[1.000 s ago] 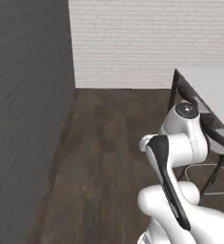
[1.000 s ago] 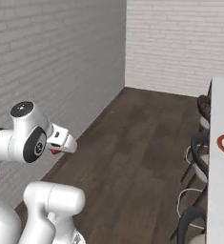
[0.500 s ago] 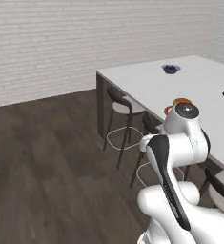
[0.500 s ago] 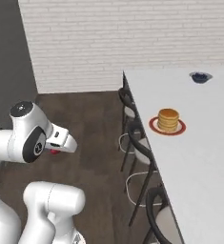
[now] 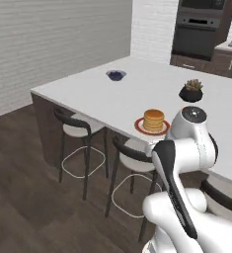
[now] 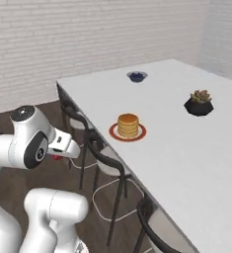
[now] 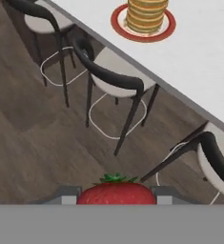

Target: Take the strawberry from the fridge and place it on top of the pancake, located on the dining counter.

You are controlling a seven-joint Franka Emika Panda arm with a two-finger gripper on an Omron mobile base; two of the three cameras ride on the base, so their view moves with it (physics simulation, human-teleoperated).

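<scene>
Red and leafy-topped, the strawberry [image 7: 116,192] sits pinched between our gripper's [image 7: 116,194] two dark tips in the hand view, so we read the claw as clenched on the fruit and carrying it. In the right base view the same red shows just under the hand [image 6: 55,157], tucked close to our own body, over the dark wood floor and short of the counter's edge.

The relation that matters is where the pancake [image 6: 128,125] lies from the claw. In the hand view the golden stack [image 7: 147,14] sits on its red-rimmed plate [image 7: 167,31] at the far top, a little to the right of the strawberry's line, with dark chairs [image 7: 111,78] between us and it. So the target lies ahead of the claw and lower, on the dining counter [image 6: 196,163], not above it. From the right base view the stack is well apart from the hand, forward and to its right; from the left base view it stands near the counter's front edge [image 5: 153,120], close to the arm's upper joint.

We judge the coming move as a lift and a reach forward over the chair backs and the white edge, then a descent onto the stack's flat top. The dark succulent pot [image 6: 199,103] and the small blue bowl [image 6: 136,76] stand farther back, clear of that line.
</scene>
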